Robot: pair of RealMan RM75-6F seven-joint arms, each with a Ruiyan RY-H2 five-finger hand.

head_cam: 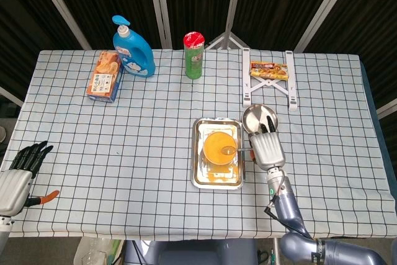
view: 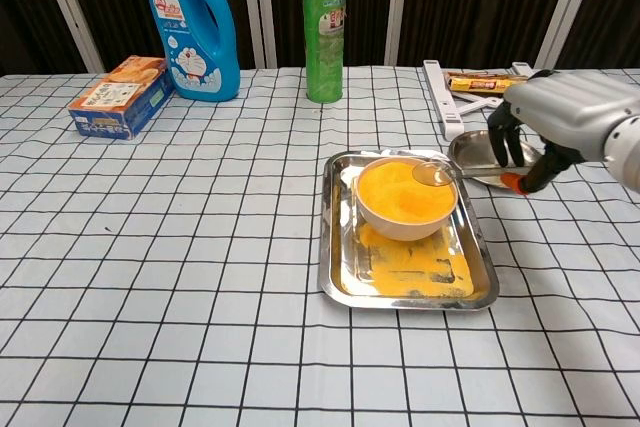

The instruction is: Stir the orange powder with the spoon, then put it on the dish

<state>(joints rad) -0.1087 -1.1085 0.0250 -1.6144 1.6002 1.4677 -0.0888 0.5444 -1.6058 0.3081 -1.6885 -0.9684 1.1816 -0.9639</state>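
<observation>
Now my right hand [view: 560, 127] pinches the spoon [view: 455, 174] by its handle end, fingers curled down around it, and holds it out level so its bowl hangs just over the orange powder [view: 400, 192]. Whether the spoon's tip touches the powder, I cannot tell. That powder fills a white bowl [view: 405, 217] standing in the far half of a steel tray [view: 330, 247], with more orange dust spilled on the tray floor in front of the bowl. Just beside the tray's far right corner sits the round metal dish [view: 480, 152], partly hidden under my hand. My left hand [head_cam: 22, 175] rests at the table's near left edge, well apart from all this, holding nothing, its dark fingers stretched out and a little apart, beside its orange-tipped thumb [head_cam: 44, 198].
</observation>
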